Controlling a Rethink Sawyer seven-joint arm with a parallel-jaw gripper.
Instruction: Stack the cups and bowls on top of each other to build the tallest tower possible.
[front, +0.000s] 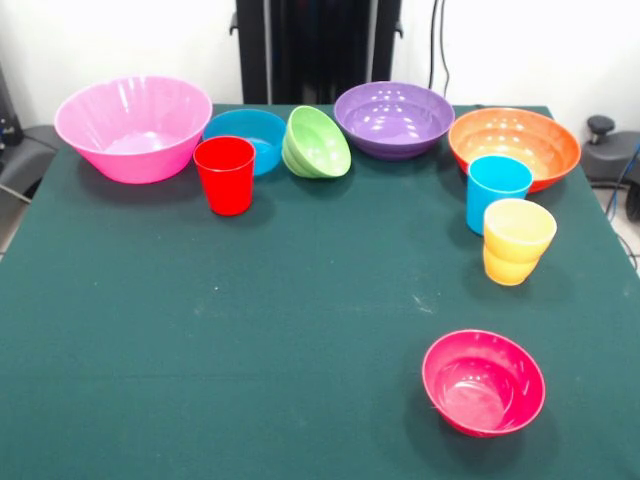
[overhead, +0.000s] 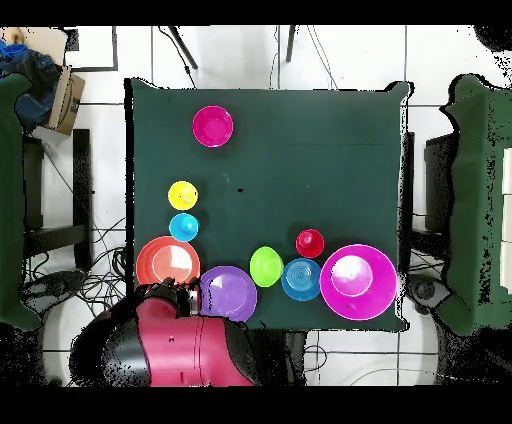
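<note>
A row stands along the table's robot side: pink bowl (front: 133, 125) (overhead: 357, 281), blue bowl (front: 250, 135) (overhead: 300, 279), ribbed green bowl (front: 318, 142) (overhead: 265, 266) tipped on its side, purple bowl (front: 394, 118) (overhead: 228, 292), orange bowl (front: 514, 145) (overhead: 167, 262). The red cup (front: 225, 175) (overhead: 309, 242) stands in front of the blue bowl. The sky blue cup (front: 497, 190) (overhead: 183, 227) and the yellow-orange cup (front: 518, 240) (overhead: 182, 194) stand by the orange bowl. A magenta bowl (front: 483, 382) (overhead: 212, 126) sits alone. The gripper (overhead: 172, 293) is drawn back by the orange bowl, above the table edge.
The green table cloth (front: 250, 330) (overhead: 320, 170) covers the table. The red arm (overhead: 175, 345) lies folded off the table's edge. The black pedestal (front: 318, 50) stands behind the bowls. Chairs and cables are around the table.
</note>
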